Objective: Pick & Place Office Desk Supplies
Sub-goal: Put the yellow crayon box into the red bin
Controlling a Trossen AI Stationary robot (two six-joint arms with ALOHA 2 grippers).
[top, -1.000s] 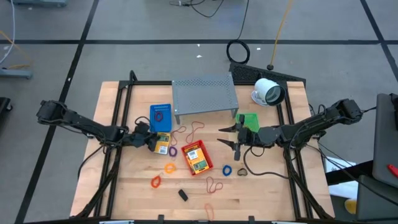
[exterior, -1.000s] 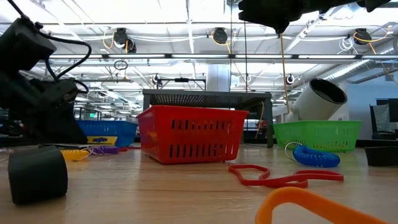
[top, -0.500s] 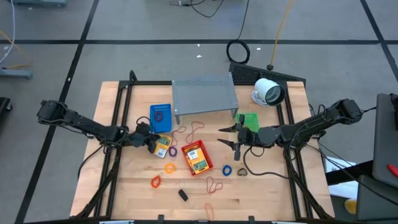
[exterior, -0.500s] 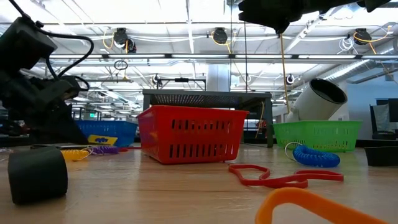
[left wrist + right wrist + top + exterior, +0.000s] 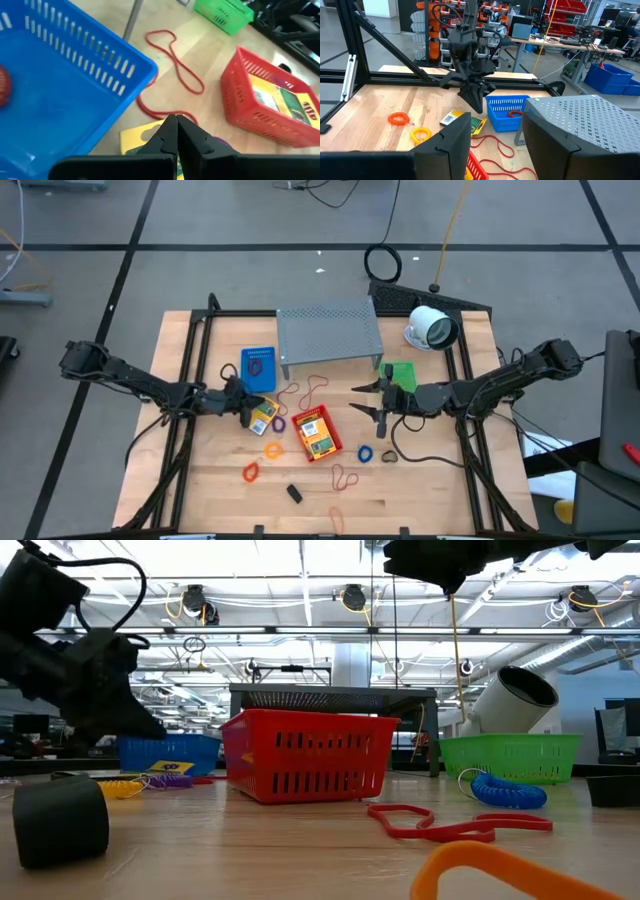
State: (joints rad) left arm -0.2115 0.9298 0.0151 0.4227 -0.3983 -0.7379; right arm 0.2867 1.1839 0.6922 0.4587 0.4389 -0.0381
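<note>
The left gripper (image 5: 247, 407) has its fingers pressed together, empty, above a yellow packet (image 5: 262, 415) that lies on the counter (image 5: 430, 490) just beside the blue basket (image 5: 258, 368). A second packet sits inside the red basket (image 5: 317, 434), near the blue one on the side away from the left arm. Rubber bands (image 5: 250, 473) and a small black clip (image 5: 295, 493) are scattered farther from the blue basket. The right gripper (image 5: 372, 401) hovers wide apart and empty, well across from the blue basket, by the green basket (image 5: 401, 373).
</note>
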